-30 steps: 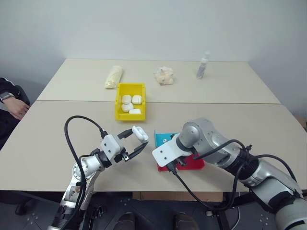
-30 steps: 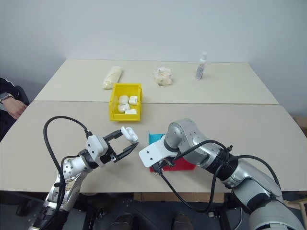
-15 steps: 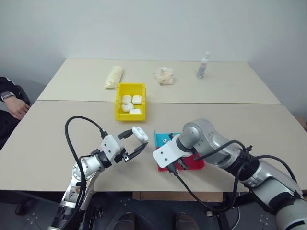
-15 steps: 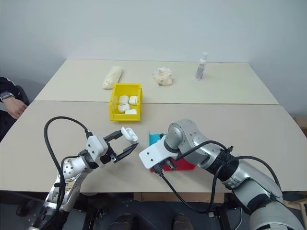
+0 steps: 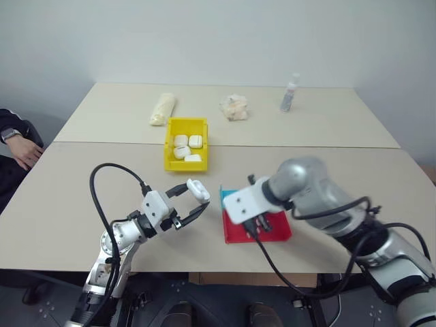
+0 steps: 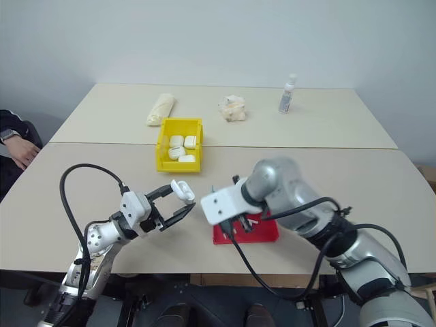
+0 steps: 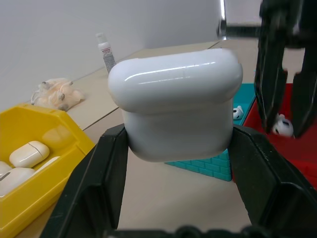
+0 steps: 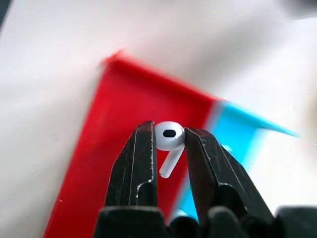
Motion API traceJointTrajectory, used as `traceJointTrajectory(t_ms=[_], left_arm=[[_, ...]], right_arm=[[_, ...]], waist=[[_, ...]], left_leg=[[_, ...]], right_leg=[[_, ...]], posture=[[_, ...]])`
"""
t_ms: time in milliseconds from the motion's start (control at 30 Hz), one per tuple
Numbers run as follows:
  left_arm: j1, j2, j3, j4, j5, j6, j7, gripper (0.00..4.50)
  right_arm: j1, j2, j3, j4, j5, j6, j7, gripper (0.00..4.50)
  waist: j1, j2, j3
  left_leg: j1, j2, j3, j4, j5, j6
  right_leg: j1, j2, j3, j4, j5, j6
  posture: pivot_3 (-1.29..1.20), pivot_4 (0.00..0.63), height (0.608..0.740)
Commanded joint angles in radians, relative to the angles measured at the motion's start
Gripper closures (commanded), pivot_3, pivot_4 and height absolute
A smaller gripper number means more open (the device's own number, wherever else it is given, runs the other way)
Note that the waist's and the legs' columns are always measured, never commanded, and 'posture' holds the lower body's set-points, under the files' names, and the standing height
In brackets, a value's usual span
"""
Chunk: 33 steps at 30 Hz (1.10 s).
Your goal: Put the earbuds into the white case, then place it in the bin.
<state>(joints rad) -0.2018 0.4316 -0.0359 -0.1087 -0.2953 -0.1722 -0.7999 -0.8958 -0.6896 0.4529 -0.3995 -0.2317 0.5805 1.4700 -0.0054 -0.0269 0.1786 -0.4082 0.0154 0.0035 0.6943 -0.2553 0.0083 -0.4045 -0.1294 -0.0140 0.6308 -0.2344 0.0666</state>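
The left gripper is clamped on the small rounded white plastic earbud case, its two black fingers pressing the case's sides and holding it above the beige tabletop, its lid to the top. The right gripper is pinched on one tiny glossy white earbud, the bud's head caught between the fingertips and its short stem hanging down between them; it is held in the air above the shallow red plastic tray. Just beyond the red tray lies a shallow blue tray, and in the left wrist view a second white earbud sits in it.

The small bright yellow rectangular bin stands farther back on the tabletop, apart from both grippers. Four small white cases lie inside it.

On the far tabletop there are three things in a row: one pale rolled paper wad, one lumpy off-white crumpled wad and one small clear bottle. At the left edge a person's hand with a wristwatch rests beside the tabletop.
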Motion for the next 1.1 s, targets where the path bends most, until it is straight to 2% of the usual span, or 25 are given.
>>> traceJointTrajectory(t_ms=[33,133,267,467,567,700,833,1100], left_arm=[[-0.044,0.009,0.009,-0.076,-0.069,0.015,-0.039,1.74],[-0.078,-0.001,-0.01,-0.112,-0.134,0.061,-0.076,1.74],[-0.132,-0.021,-0.046,-0.11,-0.187,0.091,-0.149,1.74],[-0.226,-0.043,-0.077,-0.083,-0.255,0.145,-0.254,1.74],[-0.256,-0.062,-0.086,-0.08,-0.292,0.142,-0.32,1.74],[-0.287,-0.094,-0.085,-0.061,-0.299,0.137,-0.351,1.74],[-0.298,-0.117,-0.084,-0.073,-0.307,0.152,-0.353,1.74],[-0.292,-0.127,-0.076,-0.099,-0.309,0.154,-0.35,1.74]], right_arm=[[0.008,-0.061,-0.218,-0.094,0.111,0.103,-0.022,3.58],[0.025,-0.034,-0.418,-0.122,0.254,0.198,-0.081,3.58],[0.037,0.009,-0.625,-0.161,0.454,0.266,-0.14,3.58],[0.062,0.172,-0.829,-0.218,0.769,0.224,-0.288,3.58],[0.138,0.245,-0.843,-0.245,0.841,0.087,-0.317,3.58],[0.211,0.275,-0.792,-0.228,0.876,-0.055,-0.32,3.58],[0.256,0.271,-0.726,-0.168,0.854,-0.177,-0.308,3.58],[0.294,0.228,-0.649,-0.087,0.858,-0.285,-0.313,3.58]], waist=[[0.003,0.0,0.0],[0.005,0.0,0.0],[0.004,0.0,0.0],[0.001,0.0,0.0],[0.001,0.0,0.0],[0.0,0.0,0.0],[-0.006,0.0,0.0],[-0.007,0.0,0.0]], left_leg=[[0.001,0.0,0.0,0.0,0.0,0.0],[0.0,0.0,0.0,0.0,0.0,0.0],[0.001,0.0,0.001,0.0,0.0,0.0],[0.001,0.0,0.001,0.0,0.0,0.0],[0.001,0.0,0.0,0.0,0.0,0.0],[0.001,0.0,0.001,0.0,0.0,0.001],[0.002,0.0,0.0,0.0,0.0,0.001],[0.002,0.0,0.0,0.0,0.0,0.001]], right_leg=[[0.001,0.0,0.0,0.0,0.0,0.0],[0.001,0.0,0.0,-0.001,0.0,0.0],[0.001,0.0,0.001,0.0,0.0,0.0],[0.001,0.0,0.001,0.0,0.0,0.0],[0.001,0.0,0.001,0.0,0.0,0.0],[0.001,0.0,0.002,0.0,0.0,0.0],[0.002,0.0,0.002,0.0,0.0,0.0],[0.002,0.0,0.002,0.0,0.0,0.0]], posture=[[0.0,0.15,0.74],[0.0,0.15,0.74],[0.0,0.15,0.74],[0.0,0.15,0.74],[0.0,0.15,0.74],[0.0,0.15,0.74],[0.0,0.15,0.74],[0.0,0.15,0.74]])
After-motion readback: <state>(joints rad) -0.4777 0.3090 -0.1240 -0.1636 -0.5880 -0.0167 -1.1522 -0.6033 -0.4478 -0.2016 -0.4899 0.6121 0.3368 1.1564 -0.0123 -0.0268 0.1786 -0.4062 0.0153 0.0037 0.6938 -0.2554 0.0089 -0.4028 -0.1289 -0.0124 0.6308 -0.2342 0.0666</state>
